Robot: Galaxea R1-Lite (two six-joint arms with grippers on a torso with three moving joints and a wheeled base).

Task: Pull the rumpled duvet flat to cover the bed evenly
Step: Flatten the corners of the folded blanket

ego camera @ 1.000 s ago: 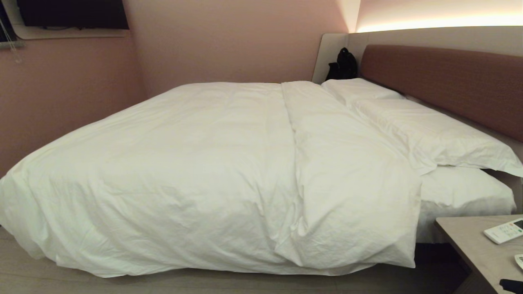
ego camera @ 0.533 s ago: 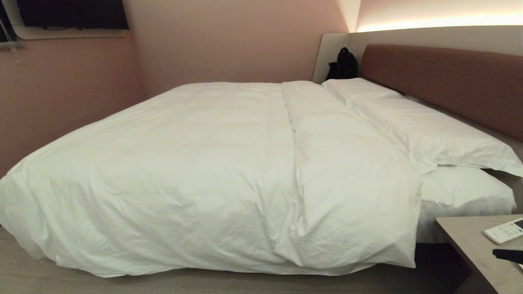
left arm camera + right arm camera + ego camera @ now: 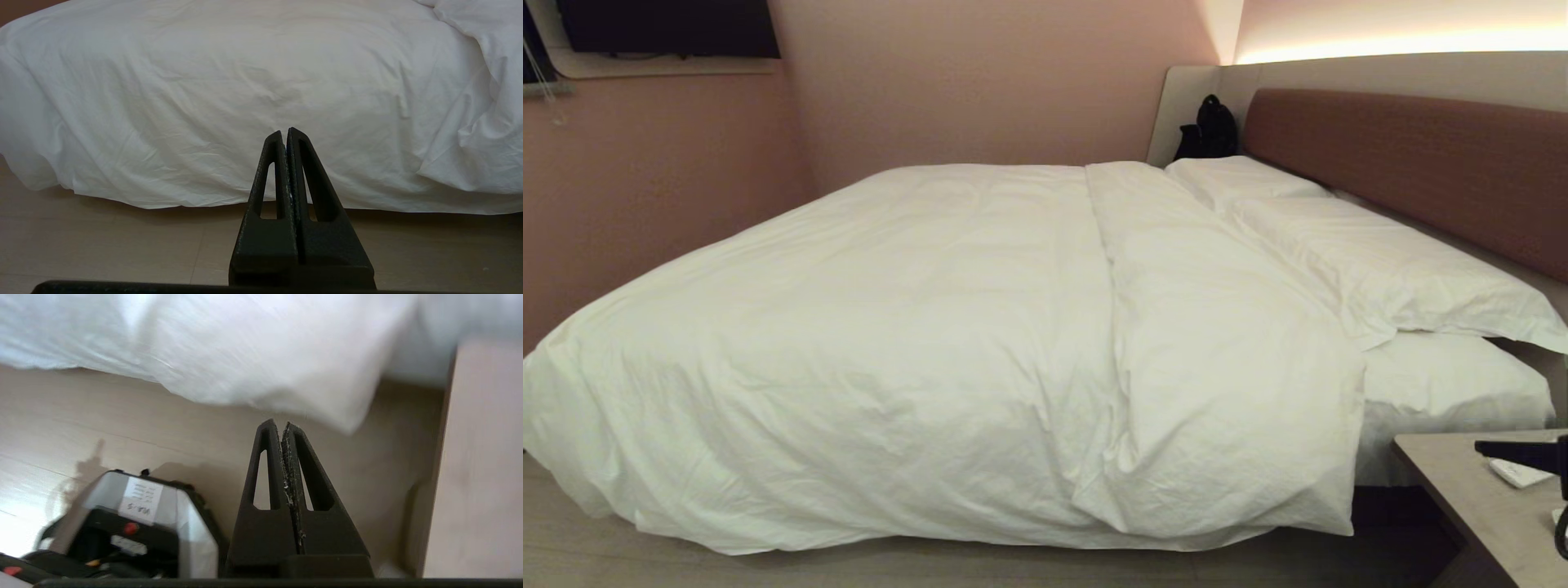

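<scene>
Right gripper [image 3: 284, 424] pinched closed on nothing, the duvet [image 3: 947, 343] hanging corner just ahead of its fingertips, apart. Left gripper [image 3: 284, 131] clamped empty too, facing the draped side. Soft, bulky, light, I'd say; best grabbed at that corner hem.

Your right gripper [image 3: 284, 425]: fingers pressed together, empty, reaching over the floor beside the bedside table [image 3: 1462, 490] at the duvet's [image 3: 947, 343] hanging corner, its dark tip edging into the head view. Your left gripper [image 3: 284, 132]: fingers pressed together, empty, held low and level, pointing at the duvet's draped side, apart from it.
</scene>
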